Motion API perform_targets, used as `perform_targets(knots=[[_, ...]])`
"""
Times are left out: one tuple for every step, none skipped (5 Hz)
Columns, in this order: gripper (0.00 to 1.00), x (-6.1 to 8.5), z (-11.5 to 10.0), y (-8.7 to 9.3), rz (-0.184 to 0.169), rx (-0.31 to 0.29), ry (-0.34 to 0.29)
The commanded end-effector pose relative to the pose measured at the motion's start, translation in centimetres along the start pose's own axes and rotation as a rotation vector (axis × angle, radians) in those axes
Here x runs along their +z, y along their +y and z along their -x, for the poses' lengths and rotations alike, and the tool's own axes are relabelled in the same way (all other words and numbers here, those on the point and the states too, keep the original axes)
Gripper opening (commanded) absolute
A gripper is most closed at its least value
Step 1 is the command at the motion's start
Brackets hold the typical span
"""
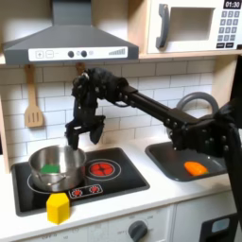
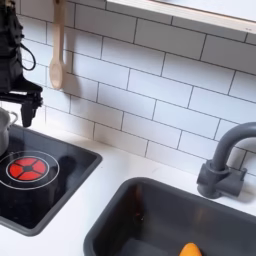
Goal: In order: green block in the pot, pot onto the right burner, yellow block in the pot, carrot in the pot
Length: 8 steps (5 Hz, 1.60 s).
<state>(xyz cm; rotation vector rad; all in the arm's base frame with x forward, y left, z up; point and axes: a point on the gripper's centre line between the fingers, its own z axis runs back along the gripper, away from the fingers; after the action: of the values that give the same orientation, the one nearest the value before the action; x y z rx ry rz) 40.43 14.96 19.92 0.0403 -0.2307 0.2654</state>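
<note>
Hanging above the stove, the gripper (image 1: pixel 75 138) sits with its jaws spread and nothing between them, just over the pot's far rim in the first exterior view. The pot (image 1: pixel 55 167) stands on the black cooktop (image 1: pixel 123 185), on the burner toward the first exterior view's left, and the green block (image 1: pixel 49 169) lies inside it. At the pot's three o'clock is a red burner ring (image 1: pixel 101 169), bare. The yellow block (image 1: pixel 58 208) rests at the pot's six o'clock, on the white counter (image 1: pixel 161 206) just past the cooktop's front edge. Well apart, at three o'clock from the stove, the sink (image 1: pixel 166 156) is set into the counter, and the carrot (image 1: pixel 195 167) lies in it, below the curved faucet (image 1: pixel 194 101).

White tiles (image 2: pixel 150 90) cover the wall behind. A wooden spatula (image 2: pixel 57 50) hangs there, at ten o'clock from the burner ring in the first exterior view. A grey hood (image 1: pixel 68 40) sits above the stove, and a microwave (image 1: pixel 197 24) is at its three o'clock.
</note>
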Motion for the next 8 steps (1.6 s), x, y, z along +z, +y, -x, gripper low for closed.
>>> perform_targets(knots=[[1.0, -2.1, 2.1, 0.4, -0.009, -0.017, 0.065], [1.0, -3.1, 2.9, 0.4, -0.009, -0.022, 0.091], [1.0, -3.0, 2.8, -0.2, -0.005, -0.038, 0.083], [1.0, -2.9, 2.5, -0.1, -0.008, -0.03, 0.076], [0.95, -2.7, 2.5, 0.0, -0.008, -0.027, 0.072], [0.0, -2.8, 2.9, -0.1, -0.008, -0.022, 0.077], [0.0, -2.5, 3.2, -0.6, 0.005, -0.032, 0.064], [0.0, -2.9, 3.6, -0.3, 0.005, -0.045, 0.083]])
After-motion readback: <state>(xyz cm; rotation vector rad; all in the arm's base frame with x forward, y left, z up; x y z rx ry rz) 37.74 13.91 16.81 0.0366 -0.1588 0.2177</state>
